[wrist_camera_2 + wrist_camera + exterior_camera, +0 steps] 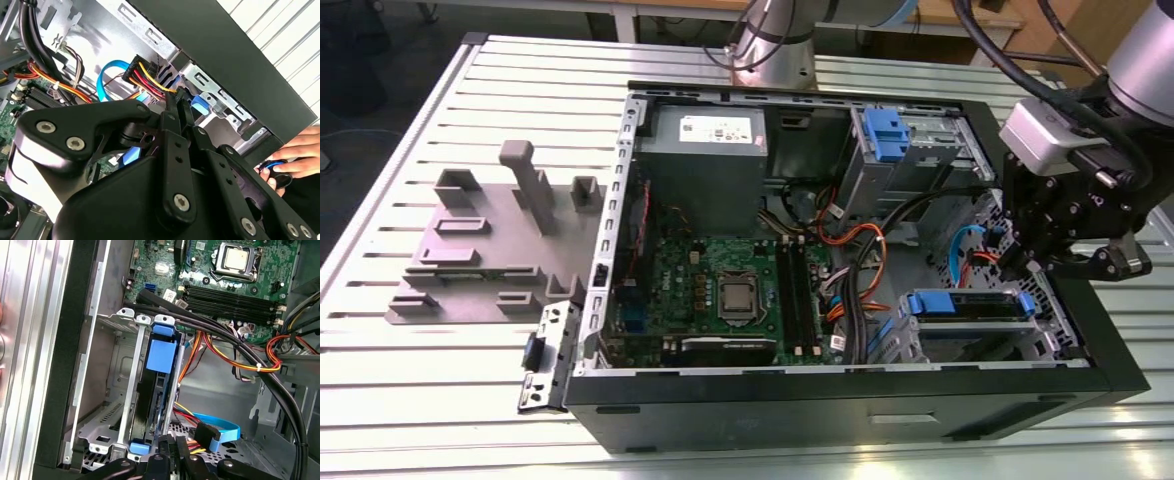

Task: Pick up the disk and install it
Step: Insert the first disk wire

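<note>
Even, bright indoor light falls from overhead in the exterior view; the slatted table shines pale while the case interior sits in soft shadow. In the second wrist view the near black gripper looms large, and white glare washes the upper right.
</note>
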`<state>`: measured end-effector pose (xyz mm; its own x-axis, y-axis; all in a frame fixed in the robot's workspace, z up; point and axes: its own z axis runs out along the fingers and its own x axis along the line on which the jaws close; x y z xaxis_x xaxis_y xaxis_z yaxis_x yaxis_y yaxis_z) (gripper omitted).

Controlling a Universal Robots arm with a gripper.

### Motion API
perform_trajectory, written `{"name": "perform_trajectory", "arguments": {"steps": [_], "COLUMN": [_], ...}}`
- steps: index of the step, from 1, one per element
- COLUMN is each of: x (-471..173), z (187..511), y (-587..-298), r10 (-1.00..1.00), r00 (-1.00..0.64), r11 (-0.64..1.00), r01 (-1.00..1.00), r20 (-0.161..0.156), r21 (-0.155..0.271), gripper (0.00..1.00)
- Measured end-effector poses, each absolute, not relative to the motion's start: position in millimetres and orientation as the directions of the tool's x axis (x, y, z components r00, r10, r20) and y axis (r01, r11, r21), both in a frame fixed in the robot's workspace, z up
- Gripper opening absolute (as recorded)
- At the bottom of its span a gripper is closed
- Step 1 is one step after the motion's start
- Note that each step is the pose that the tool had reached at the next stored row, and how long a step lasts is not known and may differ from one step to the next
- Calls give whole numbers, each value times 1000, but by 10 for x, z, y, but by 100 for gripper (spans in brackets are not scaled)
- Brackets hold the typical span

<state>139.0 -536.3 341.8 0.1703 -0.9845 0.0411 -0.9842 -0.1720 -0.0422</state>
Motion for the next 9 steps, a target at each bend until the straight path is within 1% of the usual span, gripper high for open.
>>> {"name": "perform_trajectory", "arguments": {"steps": [9], "x": [1357], "z": [3412], "y": [-5386], "r10": [-985], "r00": [167], "r11": [-169], "r01": [-985], "r20": [42], "r21": [-46], "gripper": [17]}}
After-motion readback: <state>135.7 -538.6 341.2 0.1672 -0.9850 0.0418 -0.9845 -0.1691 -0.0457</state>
